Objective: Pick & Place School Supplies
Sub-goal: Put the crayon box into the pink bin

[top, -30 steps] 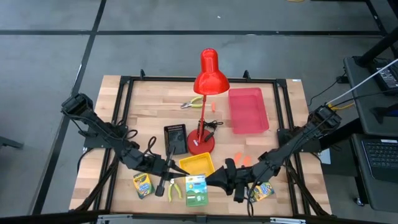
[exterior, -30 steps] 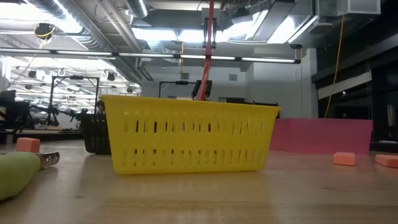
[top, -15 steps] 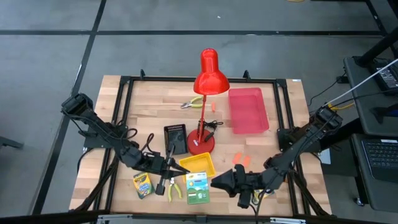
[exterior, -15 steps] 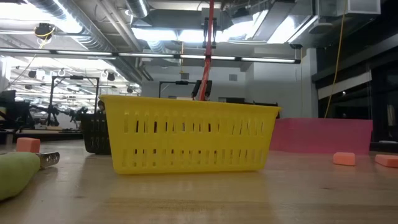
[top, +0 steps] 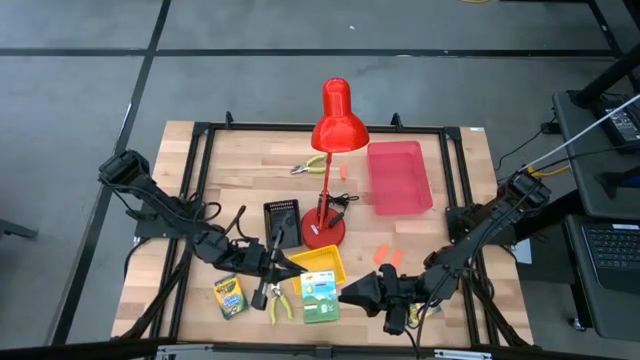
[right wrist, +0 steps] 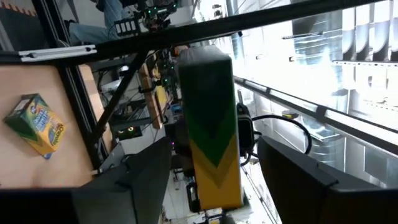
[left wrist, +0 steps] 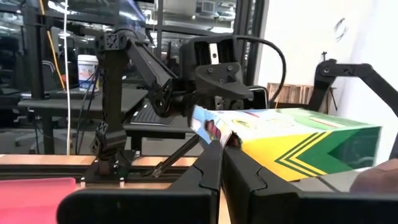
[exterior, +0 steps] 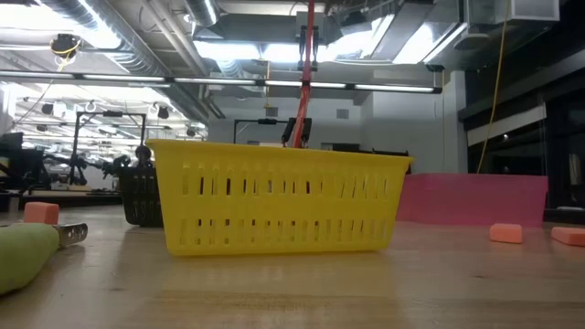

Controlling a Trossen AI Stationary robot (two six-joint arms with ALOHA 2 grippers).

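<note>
Yellow-and-green cardboard crayon box (top: 319,299) is up in the air near the yellow slotted basket (top: 318,264), we are pinching it in the right gripper (top: 345,293) while the left gripper (top: 263,276), fingers pressed together, is waiting alongside; most supplies remain unsorted.

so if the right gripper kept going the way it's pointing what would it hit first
Probably the left gripper. The right gripper holds a crayon box and points across at it, with the pliers lying on the table below the left gripper. Heights are unclear, so it may pass over the pliers.
</note>
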